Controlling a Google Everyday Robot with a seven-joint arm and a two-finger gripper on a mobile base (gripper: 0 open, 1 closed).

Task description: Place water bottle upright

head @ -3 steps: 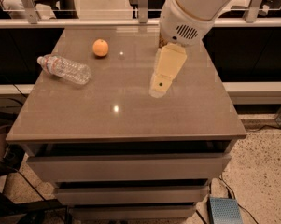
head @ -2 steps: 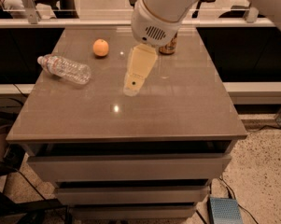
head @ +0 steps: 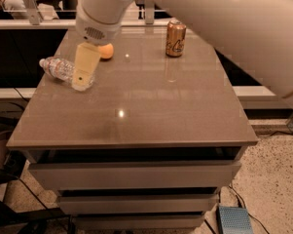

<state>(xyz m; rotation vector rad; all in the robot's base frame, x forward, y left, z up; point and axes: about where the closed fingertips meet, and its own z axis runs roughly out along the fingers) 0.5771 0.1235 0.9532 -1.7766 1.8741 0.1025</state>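
The water bottle is clear ribbed plastic and lies on its side at the left part of the table, cap end pointing to the far left. My gripper hangs from the white arm above the bottle's right end and covers that end from view. I cannot tell whether it touches the bottle.
An orange sits just behind the gripper. A copper-coloured drink can stands upright at the far right of the table. Drawers run below the table's front edge. A blue box lies on the floor at the lower right.
My arm has swung left across the table, from near the can to over the bottle's right end. The can is now uncovered. The bottle has not moved.
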